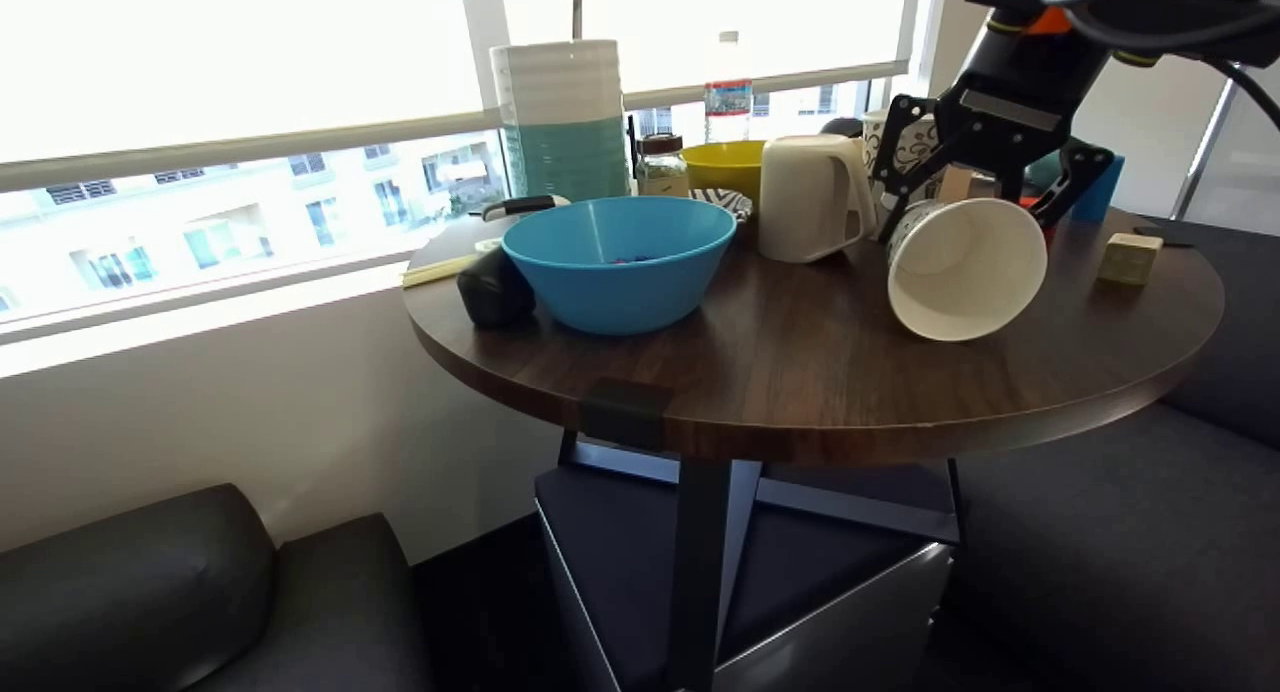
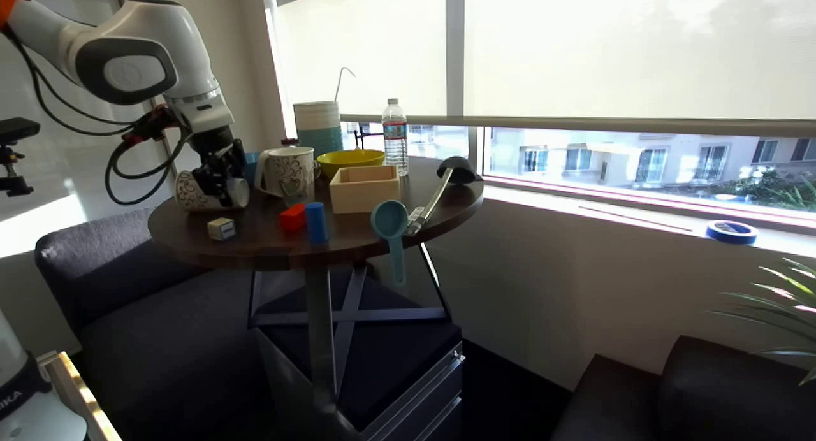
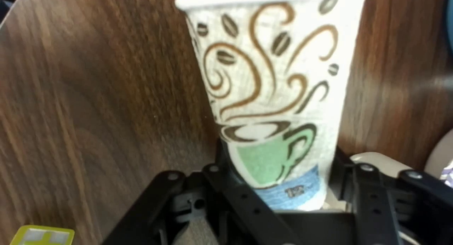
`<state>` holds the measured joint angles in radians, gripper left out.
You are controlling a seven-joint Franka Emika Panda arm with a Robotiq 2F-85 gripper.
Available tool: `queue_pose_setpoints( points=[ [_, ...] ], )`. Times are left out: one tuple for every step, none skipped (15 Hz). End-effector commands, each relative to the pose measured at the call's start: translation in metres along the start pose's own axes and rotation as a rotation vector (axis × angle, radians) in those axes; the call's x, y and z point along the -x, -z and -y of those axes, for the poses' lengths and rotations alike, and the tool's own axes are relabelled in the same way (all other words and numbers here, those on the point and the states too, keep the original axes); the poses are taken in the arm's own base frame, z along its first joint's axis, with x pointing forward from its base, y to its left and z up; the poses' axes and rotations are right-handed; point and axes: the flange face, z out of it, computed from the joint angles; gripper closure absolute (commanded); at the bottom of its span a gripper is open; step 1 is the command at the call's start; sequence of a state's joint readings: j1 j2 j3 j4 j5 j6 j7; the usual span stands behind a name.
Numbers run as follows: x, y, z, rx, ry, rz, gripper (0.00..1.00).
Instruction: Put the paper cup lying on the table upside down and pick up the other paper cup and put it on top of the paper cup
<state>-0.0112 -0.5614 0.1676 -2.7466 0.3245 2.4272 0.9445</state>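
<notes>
A white paper cup with a brown coffee print (image 1: 965, 272) lies on its side over the table. It also shows in the other exterior view (image 2: 193, 192) and the wrist view (image 3: 276, 78). My gripper (image 1: 965, 227) is closing on its base half, fingers at both sides in the wrist view (image 3: 281, 163). I cannot tell whether the cup touches the table. In both exterior views the other paper cup (image 2: 298, 173), with the same print, stands upright beside the white pitcher. The gripper partly covers it in an exterior view (image 1: 917, 144).
The white pitcher (image 1: 805, 197) stands close to the gripper. A blue bowl (image 1: 620, 282) and yellow bowl (image 1: 725, 172) are on the table (image 1: 800, 372). A small cube (image 2: 222, 229), red block (image 2: 293, 218), blue block (image 2: 317, 223) and wooden box (image 2: 364, 195) are near the rim.
</notes>
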Motion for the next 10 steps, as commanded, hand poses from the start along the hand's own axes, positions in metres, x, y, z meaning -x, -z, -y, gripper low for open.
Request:
queue_pose_setpoints(
  points=[
    [0.016, 0.014, 0.010, 0.022, 0.080, -0.149, 0.61],
    [0.026, 0.016, 0.007, 0.022, 0.116, -0.196, 0.61],
    [0.037, 0.019, 0.008, 0.019, 0.156, -0.233, 0.61],
    [0.045, 0.027, 0.021, 0.011, 0.198, -0.266, 0.61],
    [0.055, 0.033, 0.027, -0.010, 0.243, -0.295, 0.61],
    [0.063, 0.039, 0.032, -0.043, 0.291, -0.319, 0.61],
    [0.068, 0.044, 0.032, -0.078, 0.325, -0.335, 0.61],
    [0.072, 0.050, 0.034, -0.117, 0.351, -0.346, 0.61],
    [0.073, 0.057, 0.041, -0.138, 0.380, -0.358, 0.61],
    [0.075, 0.062, 0.045, -0.182, 0.417, -0.366, 0.61]
  ],
)
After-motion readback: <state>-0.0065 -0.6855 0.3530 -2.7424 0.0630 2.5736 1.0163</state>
